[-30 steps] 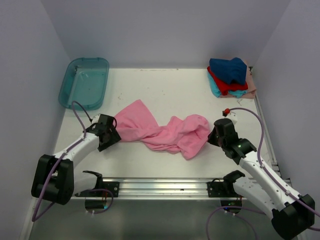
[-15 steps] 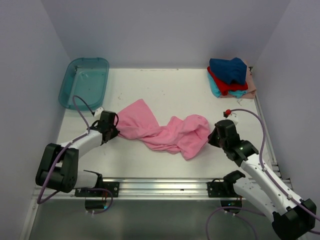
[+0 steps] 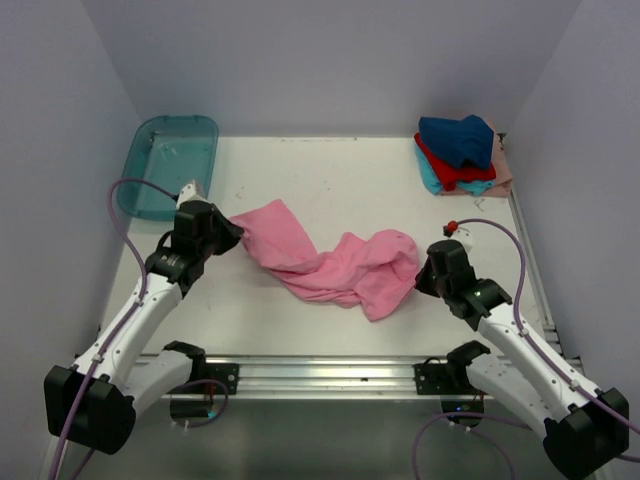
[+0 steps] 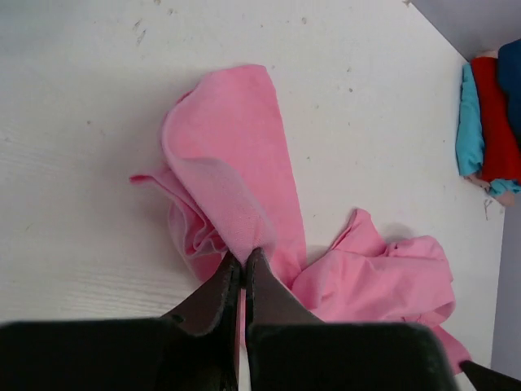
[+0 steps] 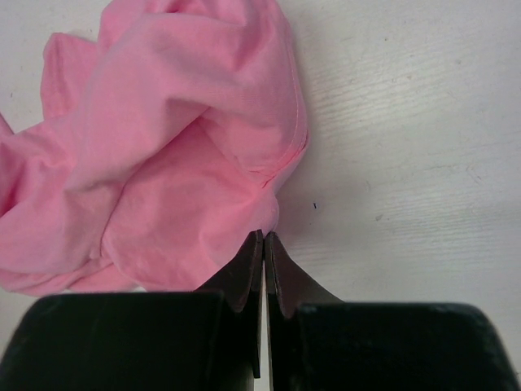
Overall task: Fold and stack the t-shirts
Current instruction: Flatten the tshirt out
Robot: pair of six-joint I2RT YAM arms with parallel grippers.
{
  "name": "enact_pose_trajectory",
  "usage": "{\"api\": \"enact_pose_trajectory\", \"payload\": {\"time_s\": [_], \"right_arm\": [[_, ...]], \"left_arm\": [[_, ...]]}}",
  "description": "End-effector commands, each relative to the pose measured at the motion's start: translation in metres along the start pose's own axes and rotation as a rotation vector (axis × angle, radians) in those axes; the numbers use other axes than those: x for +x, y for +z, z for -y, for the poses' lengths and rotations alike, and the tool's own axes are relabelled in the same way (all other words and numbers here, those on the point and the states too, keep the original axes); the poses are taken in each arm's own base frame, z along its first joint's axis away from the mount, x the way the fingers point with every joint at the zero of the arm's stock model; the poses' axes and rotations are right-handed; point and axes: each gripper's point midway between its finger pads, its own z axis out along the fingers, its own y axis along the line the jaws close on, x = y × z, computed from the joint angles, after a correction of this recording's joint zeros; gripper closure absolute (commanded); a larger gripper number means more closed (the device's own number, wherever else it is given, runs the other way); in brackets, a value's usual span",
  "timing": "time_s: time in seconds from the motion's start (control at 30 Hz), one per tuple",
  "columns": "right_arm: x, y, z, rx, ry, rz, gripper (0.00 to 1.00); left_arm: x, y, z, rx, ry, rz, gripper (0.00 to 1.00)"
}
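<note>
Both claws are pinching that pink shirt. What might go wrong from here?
The left gripper and right gripper each pinch only a thin fold of the pink t-shirt, which may slip free when pulled. The shirt is twisted and bunched in the middle, so it might not spread flat. The left gripper is near the teal tub and might nudge it.
</note>
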Motion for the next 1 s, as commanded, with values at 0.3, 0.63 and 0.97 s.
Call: {"api": "enact_pose_trajectory", "payload": {"time_s": [0.3,0.63,0.97], "right_arm": [[-0.005,0.002,-0.003,-0.008,-0.014,0.018,1.00],[0.001,0.002,0.005,0.007,-0.018,0.013,1.00],[0.006,0.002,0.001,-0.013,-0.029,-0.014,1.00]], "left_arm": [[-0.009,0.094,0.029,0.021,-0.046,-0.024,1.00],[-0.055,0.141,0.086,0.194,-0.202,0.104,1.00],[-0.051,0.231,0.075,0.177,-0.206,0.058,0.80]]}}
